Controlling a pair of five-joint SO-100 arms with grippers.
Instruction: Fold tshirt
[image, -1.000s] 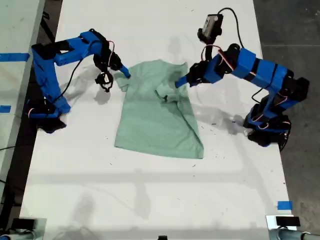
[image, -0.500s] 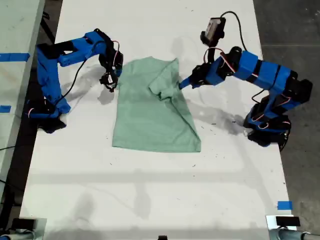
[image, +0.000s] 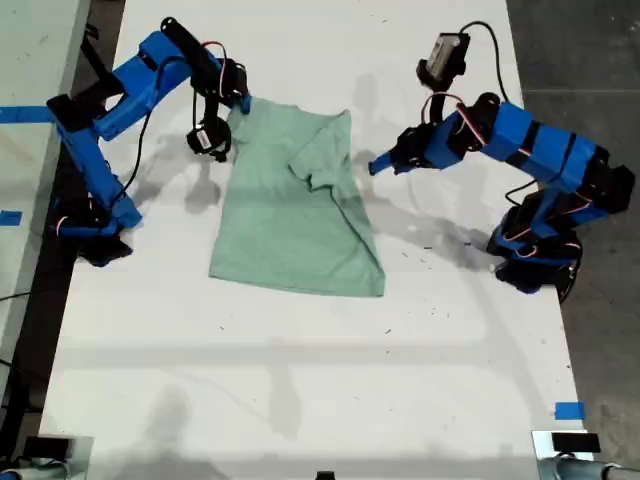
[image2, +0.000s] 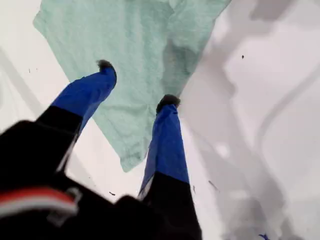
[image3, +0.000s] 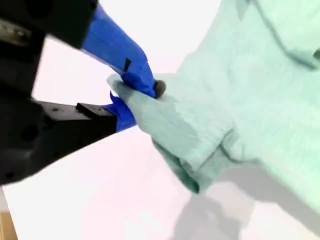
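Mint-green cotton, so the tshirt is light, floppy and not slippery; it'll sag and drag wherever you don't hold it. It lies on the white table, mid-frame toward 12 o'clock in the exterior view, long axis running roughly 12 to 6, hem toward 6 and neck end toward 12, one sleeve folded in. My second gripper is clamped on a bunched corner at about 10 o'clock of the shirt. My first gripper hangs just off the 2 o'clock edge, jaws spread, holding nothing. You'd best pinch corners or seams, I reckon, not the middle.
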